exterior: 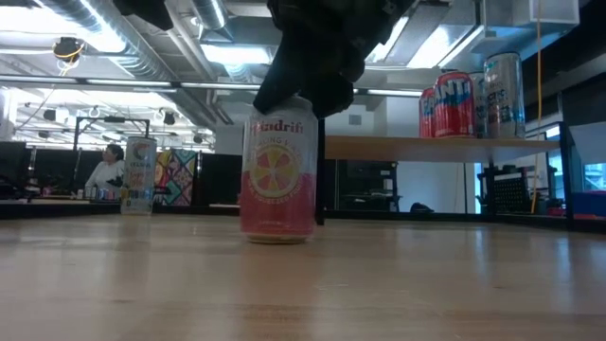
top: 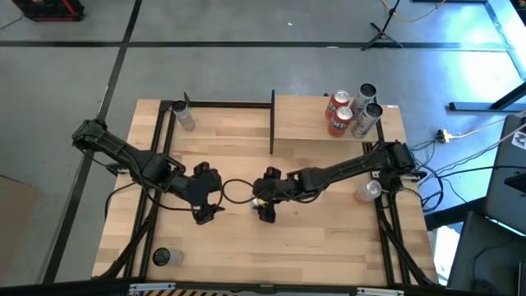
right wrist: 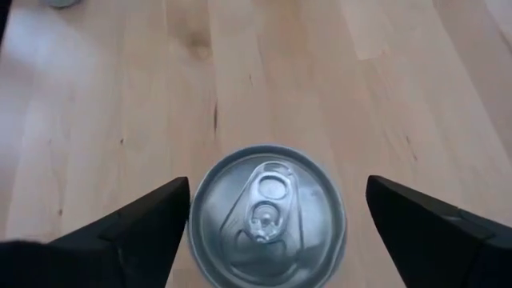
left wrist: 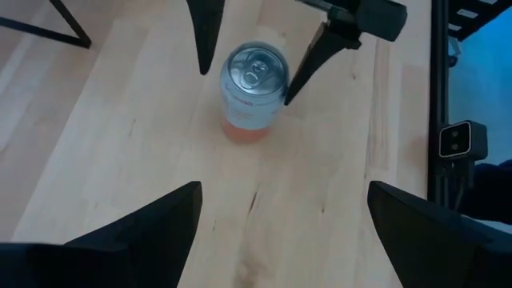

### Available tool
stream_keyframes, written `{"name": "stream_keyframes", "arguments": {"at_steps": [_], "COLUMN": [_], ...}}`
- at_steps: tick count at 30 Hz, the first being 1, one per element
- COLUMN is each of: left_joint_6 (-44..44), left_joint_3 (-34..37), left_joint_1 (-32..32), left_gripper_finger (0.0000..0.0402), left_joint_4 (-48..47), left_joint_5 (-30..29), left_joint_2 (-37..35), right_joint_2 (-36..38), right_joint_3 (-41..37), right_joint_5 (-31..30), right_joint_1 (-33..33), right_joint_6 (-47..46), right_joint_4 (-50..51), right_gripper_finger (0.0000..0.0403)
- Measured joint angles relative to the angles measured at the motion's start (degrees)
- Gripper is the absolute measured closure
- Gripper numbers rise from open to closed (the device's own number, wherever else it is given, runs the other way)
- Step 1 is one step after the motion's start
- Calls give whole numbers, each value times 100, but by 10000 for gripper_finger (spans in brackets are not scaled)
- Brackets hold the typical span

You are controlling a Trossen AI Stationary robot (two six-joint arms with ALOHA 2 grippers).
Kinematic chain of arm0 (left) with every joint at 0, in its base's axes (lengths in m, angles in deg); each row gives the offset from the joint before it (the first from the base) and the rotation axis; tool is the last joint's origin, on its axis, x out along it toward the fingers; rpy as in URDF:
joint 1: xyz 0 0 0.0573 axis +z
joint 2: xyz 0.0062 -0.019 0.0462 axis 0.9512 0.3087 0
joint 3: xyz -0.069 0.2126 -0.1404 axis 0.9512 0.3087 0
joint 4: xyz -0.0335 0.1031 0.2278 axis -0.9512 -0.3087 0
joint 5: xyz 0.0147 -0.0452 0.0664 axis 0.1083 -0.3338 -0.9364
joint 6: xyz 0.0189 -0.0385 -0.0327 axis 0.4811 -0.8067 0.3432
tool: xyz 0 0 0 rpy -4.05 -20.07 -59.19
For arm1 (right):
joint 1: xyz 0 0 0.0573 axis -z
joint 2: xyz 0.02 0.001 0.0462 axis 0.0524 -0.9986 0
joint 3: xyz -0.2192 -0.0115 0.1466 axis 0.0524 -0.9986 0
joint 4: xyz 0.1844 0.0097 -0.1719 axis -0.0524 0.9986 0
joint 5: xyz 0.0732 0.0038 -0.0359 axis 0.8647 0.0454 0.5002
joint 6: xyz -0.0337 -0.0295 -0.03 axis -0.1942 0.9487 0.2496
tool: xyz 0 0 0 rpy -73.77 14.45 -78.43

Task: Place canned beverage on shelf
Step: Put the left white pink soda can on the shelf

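The can [exterior: 277, 177] wears a white upper band and a pink lower half with a pale yellow citrus slice; its lid [right wrist: 267, 214] is silver. The worktop [top: 230, 247] is pale, streaked wood. Both hands are black: left hand [top: 207, 215], right hand [top: 265, 212].

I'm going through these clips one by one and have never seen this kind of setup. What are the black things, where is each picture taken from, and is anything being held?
The black things are two robot arms at a wooden table. One picture looks straight down, one looks level across the tabletop, and two come from cameras on the arms' wrists. The right gripper is open, directly above a pink canned beverage standing upright mid-table, its fingers either side but not closed on it. The left gripper is open too, facing that can from a little way off. Nothing is held. The shelf, a small raised board at the back, carries four cans. Three more cans stand elsewhere around the table's edges.
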Motion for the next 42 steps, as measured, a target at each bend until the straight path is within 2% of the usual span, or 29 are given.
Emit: {"name": "stream_keyframes", "arguments": {"at_steps": [3,11,21,26,42], "left_joint_6": [2,2,48,52,105], "left_joint_3": [0,0,-187,-208,-210], "left_joint_1": [0,0,0,-2,-55], "left_gripper_finger": [56,56,56,56,56], "left_joint_4": [-1,-26,-37,-93,-346], "left_joint_5": [53,52,51,165,-128], "left_joint_2": [0,0,-7,-172,-604], "right_joint_2": [0,-31,205,494,813], "right_joint_3": [0,20,-19,138,1948], "right_joint_5": [-118,-148,-181,-240,-223], "right_joint_1": [0,2,2,2,162], "right_joint_6": [14,32,177,250,785], "right_joint_4": [88,209,457,903,2682], "right_gripper_finger": [64,161,162,163,168]}}
